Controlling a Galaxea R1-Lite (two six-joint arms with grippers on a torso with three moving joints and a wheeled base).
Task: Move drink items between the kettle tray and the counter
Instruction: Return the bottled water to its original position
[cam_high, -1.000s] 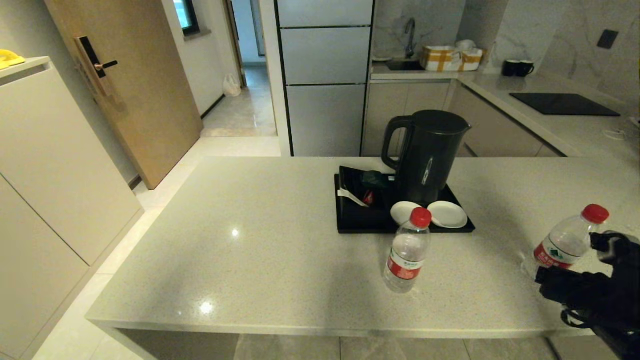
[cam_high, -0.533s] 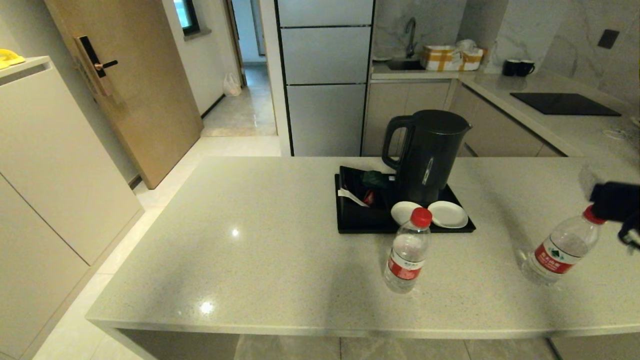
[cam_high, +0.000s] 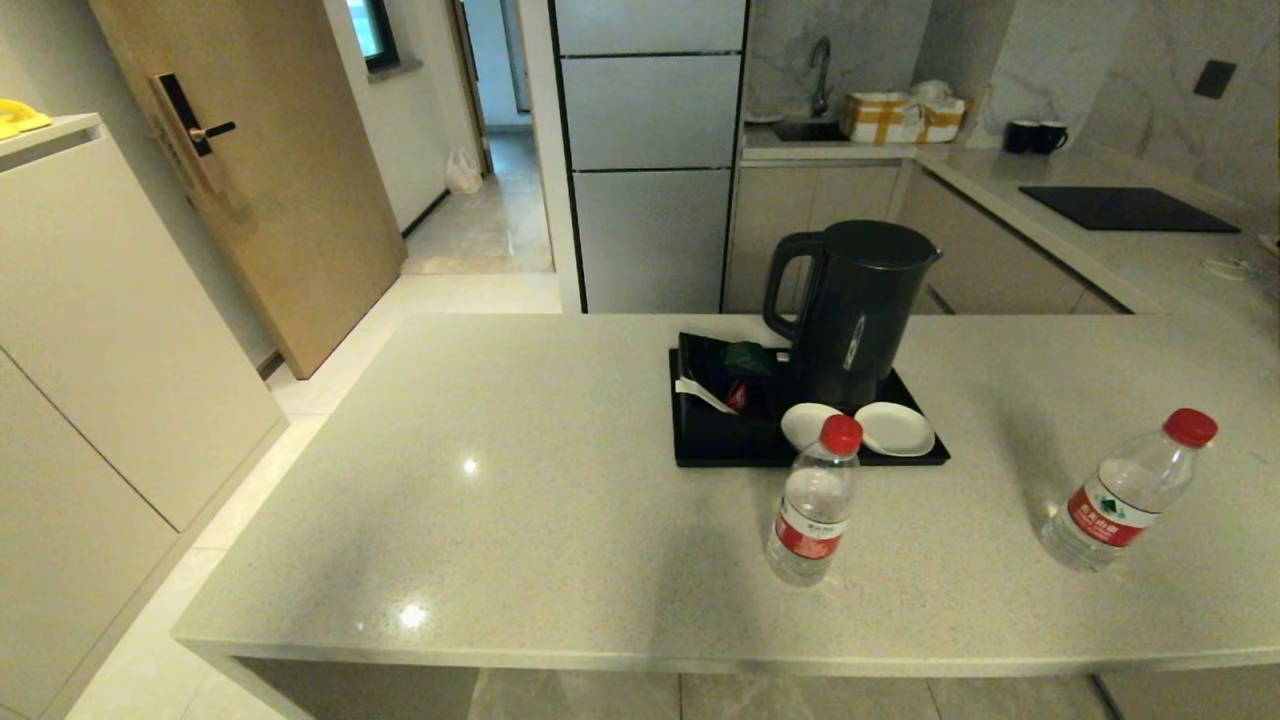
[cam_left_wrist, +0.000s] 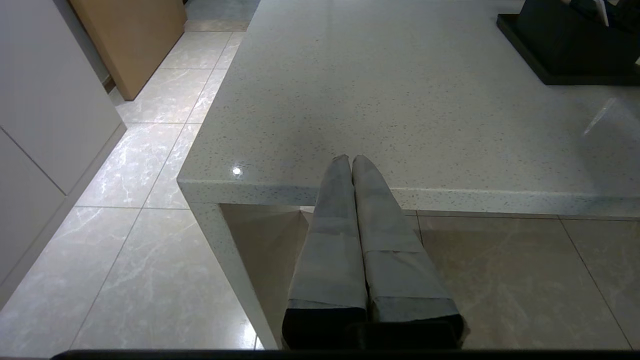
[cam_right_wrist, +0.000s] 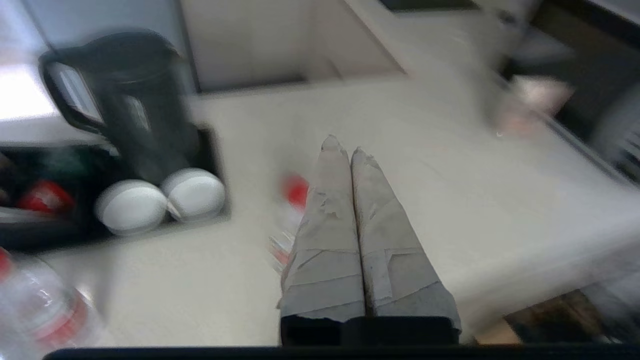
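Right gripper (cam_right_wrist: 350, 150) closed, empty | both bottles (cam_high: 812, 505) upright, caps up

Head camera high over counter (cam_high: 560, 500), wrist cameras low, sharing it

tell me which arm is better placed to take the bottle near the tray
Right, probably. The right tool hangs over the counter with the bottle in its view; the left tool sits off the counter's edge.
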